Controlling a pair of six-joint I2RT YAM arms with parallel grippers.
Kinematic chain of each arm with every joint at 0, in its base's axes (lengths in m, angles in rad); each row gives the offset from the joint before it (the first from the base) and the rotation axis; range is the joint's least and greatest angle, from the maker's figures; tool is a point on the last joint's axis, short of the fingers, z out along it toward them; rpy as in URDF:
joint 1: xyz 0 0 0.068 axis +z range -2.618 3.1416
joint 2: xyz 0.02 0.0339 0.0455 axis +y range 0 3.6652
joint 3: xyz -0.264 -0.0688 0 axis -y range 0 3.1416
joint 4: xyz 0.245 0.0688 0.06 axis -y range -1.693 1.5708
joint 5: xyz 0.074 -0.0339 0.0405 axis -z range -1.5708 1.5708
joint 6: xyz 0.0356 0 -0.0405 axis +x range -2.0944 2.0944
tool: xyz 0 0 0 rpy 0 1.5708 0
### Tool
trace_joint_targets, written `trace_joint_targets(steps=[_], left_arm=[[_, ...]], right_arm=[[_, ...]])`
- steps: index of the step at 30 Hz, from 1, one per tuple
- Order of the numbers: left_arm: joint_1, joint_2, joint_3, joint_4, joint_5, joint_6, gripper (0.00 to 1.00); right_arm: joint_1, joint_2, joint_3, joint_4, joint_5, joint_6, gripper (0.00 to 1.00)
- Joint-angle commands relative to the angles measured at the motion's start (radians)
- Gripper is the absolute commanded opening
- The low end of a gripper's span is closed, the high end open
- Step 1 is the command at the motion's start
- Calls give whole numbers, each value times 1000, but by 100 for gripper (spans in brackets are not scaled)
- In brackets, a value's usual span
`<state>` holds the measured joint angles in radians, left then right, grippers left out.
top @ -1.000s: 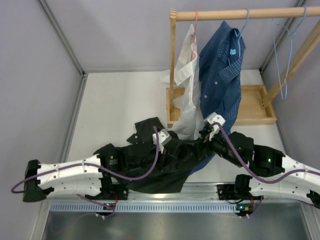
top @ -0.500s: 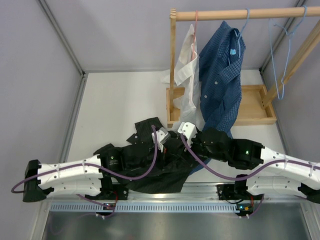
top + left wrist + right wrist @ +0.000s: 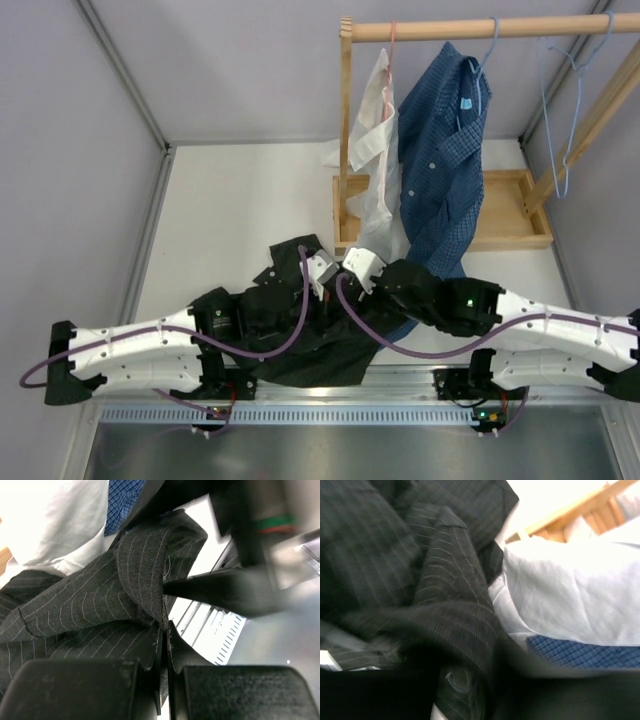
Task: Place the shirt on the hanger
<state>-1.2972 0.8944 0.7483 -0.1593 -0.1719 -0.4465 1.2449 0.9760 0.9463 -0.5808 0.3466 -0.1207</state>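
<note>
The black shirt (image 3: 300,325) lies crumpled on the white table in front of the arm bases. My left gripper (image 3: 322,275) is shut on a raised fold of its edge (image 3: 145,587), the pads (image 3: 156,652) pressed together on the cloth. My right gripper (image 3: 352,272) sits right beside it at the same fold. In the right wrist view the bunched striped cloth (image 3: 455,615) with a button fills the narrow gap of the right gripper (image 3: 470,680), which is still closing on it. The thin light-blue hanger (image 3: 555,130) hangs on the rod at the far right, away from both grippers.
A wooden rack (image 3: 345,130) with a tray base (image 3: 505,215) stands at the back right. A white shirt (image 3: 375,150) and a blue checked shirt (image 3: 440,150) hang from it, their hems reaching down close to my right gripper. Grey walls close in both sides.
My right arm has swung left from the blue shirt's hem to the black shirt's fold beside the left gripper, and its jaws have closed in. The left gripper has kept its grip.
</note>
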Motion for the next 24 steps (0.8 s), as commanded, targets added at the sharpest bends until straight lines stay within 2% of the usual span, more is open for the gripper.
trace_joint_targets(steps=[1,2,3,4,5,6,7,9,11,14,15,17,21,24], left_arm=[[-2,-15,48,20,22,8,0],[-2,-21,48,17,3,6,0],[-2,-22,52,11,-24,0,2],[-2,-20,68,-64,-65,-14,15],[-2,-12,122,-122,-125,-30,36],[-1,10,155,-187,-296,-88,79],[-1,23,184,-251,-389,-125,94],[6,46,236,-383,-597,-237,98],[47,55,247,-414,-636,-288,98],[162,86,244,-411,-559,-383,98],[230,96,243,-413,-467,-430,98],[281,124,240,-402,-372,-481,98],[299,159,211,-330,-221,-573,97],[299,167,168,-283,-152,-572,96]], right_arm=[[-7,49,20,68,133,-7,9],[-7,41,19,99,155,-2,0],[-7,29,10,111,164,0,0],[-7,14,3,117,149,9,0],[-6,-29,-1,121,138,19,0],[-7,-60,-27,133,129,30,0],[-7,-91,-50,151,126,42,0],[-7,-193,-127,221,114,46,0],[-7,-268,-167,263,72,46,0],[-7,-330,-214,308,46,46,0],[-7,-336,-224,314,43,44,0],[-7,-344,-225,317,43,44,0],[-7,-338,-224,317,46,41,0],[-6,-321,-219,317,45,41,0]])
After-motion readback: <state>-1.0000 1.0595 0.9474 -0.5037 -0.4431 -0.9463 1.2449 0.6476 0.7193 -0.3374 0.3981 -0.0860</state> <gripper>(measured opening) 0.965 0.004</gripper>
